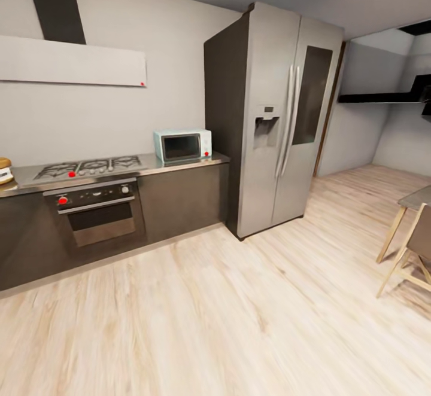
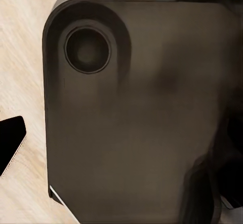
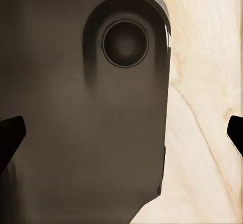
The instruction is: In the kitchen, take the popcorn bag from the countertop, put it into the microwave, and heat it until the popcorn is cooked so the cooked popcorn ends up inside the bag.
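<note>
Popcorn bag [image 1: 5, 170] sits cut off at the head view's edge, on the countertop [image 1: 152, 165] well apart from the microwave [image 1: 182, 145], beyond the hob [image 1: 88, 166]. Both wrist views show the robot's dark base [image 2: 136, 117] over wooden floor [image 3: 202, 133]; dark fingertips [image 3: 10, 138] stand apart in the right wrist view, while the left gripper's state cannot be told.

A dark, glossy base panel [image 2: 131, 112] with rounded corners is being shown under the left wrist, a round recess [image 2: 87, 50] sunk into it. Black fingertips [image 3: 10, 133] are being seen at the right wrist.
</note>
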{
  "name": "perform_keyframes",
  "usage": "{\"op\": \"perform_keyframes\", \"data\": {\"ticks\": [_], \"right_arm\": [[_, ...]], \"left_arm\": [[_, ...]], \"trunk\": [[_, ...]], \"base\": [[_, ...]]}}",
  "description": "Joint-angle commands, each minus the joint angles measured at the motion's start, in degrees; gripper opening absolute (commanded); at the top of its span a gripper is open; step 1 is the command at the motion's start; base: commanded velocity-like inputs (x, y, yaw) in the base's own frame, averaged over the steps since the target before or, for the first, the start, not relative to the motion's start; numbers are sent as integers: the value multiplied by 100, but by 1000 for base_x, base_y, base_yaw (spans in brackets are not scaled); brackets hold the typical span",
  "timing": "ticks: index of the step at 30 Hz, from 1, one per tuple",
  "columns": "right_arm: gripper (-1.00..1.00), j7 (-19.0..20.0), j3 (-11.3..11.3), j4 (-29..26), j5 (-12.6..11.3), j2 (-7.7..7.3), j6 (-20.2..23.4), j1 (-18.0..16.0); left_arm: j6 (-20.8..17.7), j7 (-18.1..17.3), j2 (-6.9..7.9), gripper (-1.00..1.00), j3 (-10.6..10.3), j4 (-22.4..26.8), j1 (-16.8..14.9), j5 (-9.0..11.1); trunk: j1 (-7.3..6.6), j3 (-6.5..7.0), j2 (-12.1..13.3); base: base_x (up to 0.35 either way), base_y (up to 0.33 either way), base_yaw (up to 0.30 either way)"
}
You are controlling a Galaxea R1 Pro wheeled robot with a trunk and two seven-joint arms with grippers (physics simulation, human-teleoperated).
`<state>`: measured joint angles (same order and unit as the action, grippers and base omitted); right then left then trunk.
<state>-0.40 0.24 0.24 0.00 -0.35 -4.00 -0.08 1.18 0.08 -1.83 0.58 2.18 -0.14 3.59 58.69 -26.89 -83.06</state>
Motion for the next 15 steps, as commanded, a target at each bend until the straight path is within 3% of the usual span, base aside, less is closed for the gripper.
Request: {"op": "perform_keyframes", "data": {"ticks": [1, 15], "right_arm": [[100, -4, 2, 3, 0, 0, -22, -1], [100, -4, -5, 3, 0, -9, -23, -1]], "left_arm": [[13, 3, -1, 100, 3, -2, -1, 37], [14, 5, -1, 100, 3, -3, -1, 37]], "trunk": [[3, -4, -2], [3, -4, -2]], "base": [[333, 0, 0], [333, 0, 0]]}}
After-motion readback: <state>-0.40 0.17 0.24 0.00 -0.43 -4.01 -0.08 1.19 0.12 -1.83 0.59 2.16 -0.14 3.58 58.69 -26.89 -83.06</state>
